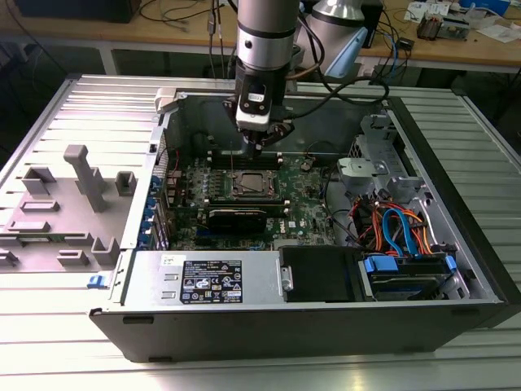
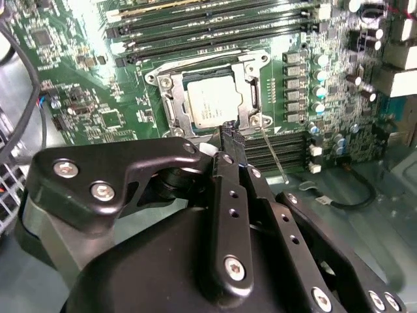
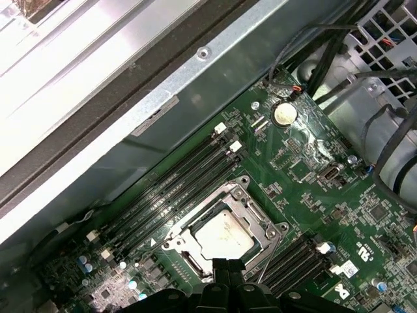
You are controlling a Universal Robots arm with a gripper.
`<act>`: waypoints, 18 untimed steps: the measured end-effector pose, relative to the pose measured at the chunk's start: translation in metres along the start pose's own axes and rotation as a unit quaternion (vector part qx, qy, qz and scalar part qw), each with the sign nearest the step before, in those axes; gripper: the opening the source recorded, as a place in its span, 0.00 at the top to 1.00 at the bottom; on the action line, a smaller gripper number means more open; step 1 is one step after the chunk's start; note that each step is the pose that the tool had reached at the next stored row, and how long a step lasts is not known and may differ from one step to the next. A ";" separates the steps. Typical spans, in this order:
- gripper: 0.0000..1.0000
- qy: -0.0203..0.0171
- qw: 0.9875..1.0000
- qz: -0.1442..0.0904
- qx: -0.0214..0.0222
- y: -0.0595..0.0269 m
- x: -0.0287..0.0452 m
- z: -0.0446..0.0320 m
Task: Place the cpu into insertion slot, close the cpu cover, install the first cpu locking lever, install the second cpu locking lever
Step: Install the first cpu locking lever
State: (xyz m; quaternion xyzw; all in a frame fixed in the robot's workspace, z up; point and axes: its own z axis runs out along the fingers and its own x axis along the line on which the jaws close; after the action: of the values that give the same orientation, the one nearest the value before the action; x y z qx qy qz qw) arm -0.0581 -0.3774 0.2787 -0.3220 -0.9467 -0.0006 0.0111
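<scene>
Open computer case (image 1: 326,330) standing on the slatted metal worktop (image 1: 57,350), with a grey moulded fixture (image 1: 73,195) lying on the worktop beside it at the exterior view's left. We see the green motherboard (image 1: 305,208) on the floor of the case, with a boxed power supply (image 1: 207,281) along one case wall and a bundle of blue and orange cables (image 1: 399,228) in the corner at the exterior view's right. The cpu (image 2: 214,102) (image 3: 225,236) (image 1: 252,184) sits in the insertion slot (image 2: 247,96) near the middle of the motherboard, its dull silver top facing up. The cpu cover (image 2: 171,107) (image 3: 260,222) lies flat around the chip, which shows through its square window. Long black memory slots (image 2: 215,29) (image 3: 169,195) run along two sides of the socket, and a coin cell (image 3: 283,114) lies nearer the case wall. The arm comes down into the case, and the pincer (image 2: 229,130) (image 3: 228,268) (image 1: 254,147) hangs just over the edge of the socket. Its fingers are drawn narrow, tip against tip, and we see nothing between them. A thin wire locking lever (image 2: 272,155) (image 3: 268,261) slants away from a corner of the cover, just beside the fingertips; we cannot tell whether they touch it.
</scene>
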 end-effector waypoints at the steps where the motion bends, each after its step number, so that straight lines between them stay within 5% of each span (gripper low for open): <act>1: 0.89 0.000 1.000 -0.018 0.000 0.0000 0.0000 0.0002; 6: 0.89 0.000 0.999 -0.037 0.000 -0.0008 0.0010 0.0004; 18: 0.89 0.000 0.999 -0.039 0.000 -0.0055 0.0071 0.0005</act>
State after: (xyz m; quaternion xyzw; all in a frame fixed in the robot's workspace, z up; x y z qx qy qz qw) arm -0.0670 -0.3774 0.2784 -0.2850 -0.9585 -0.0012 0.0114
